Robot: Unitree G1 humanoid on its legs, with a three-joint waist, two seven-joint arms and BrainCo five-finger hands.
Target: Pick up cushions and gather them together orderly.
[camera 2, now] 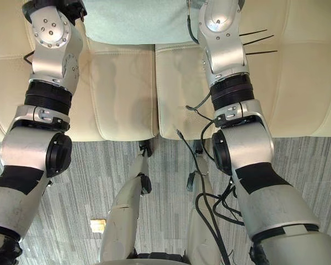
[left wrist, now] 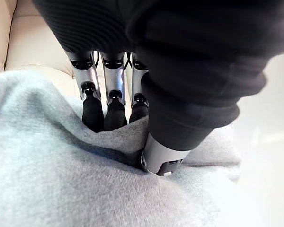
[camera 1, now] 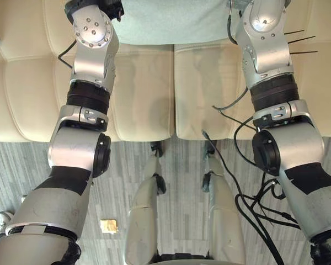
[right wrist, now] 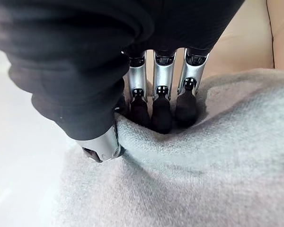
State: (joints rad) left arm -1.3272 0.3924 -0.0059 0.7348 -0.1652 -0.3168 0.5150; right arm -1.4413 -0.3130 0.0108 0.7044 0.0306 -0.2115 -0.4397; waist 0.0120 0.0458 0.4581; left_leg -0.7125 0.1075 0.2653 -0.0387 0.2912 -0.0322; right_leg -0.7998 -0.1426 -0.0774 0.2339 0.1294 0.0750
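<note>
grey-green fleece cushion (camera 1: 171,22) shows at the back of the cream sofa (camera 1: 143,94) seat, between both arms in the eye views; left wrist view: the left hand (left wrist: 194,80) pinches a fold of it, fingers (left wrist: 92,111) and thumb (left wrist: 163,158) dug in; right wrist view: the right hand (right wrist: 75,71) clamps the other side the same way; it looks soft, light and floppy, so a two-handed hold on opposite edges should suit, though a thin fold may slip.
</note>
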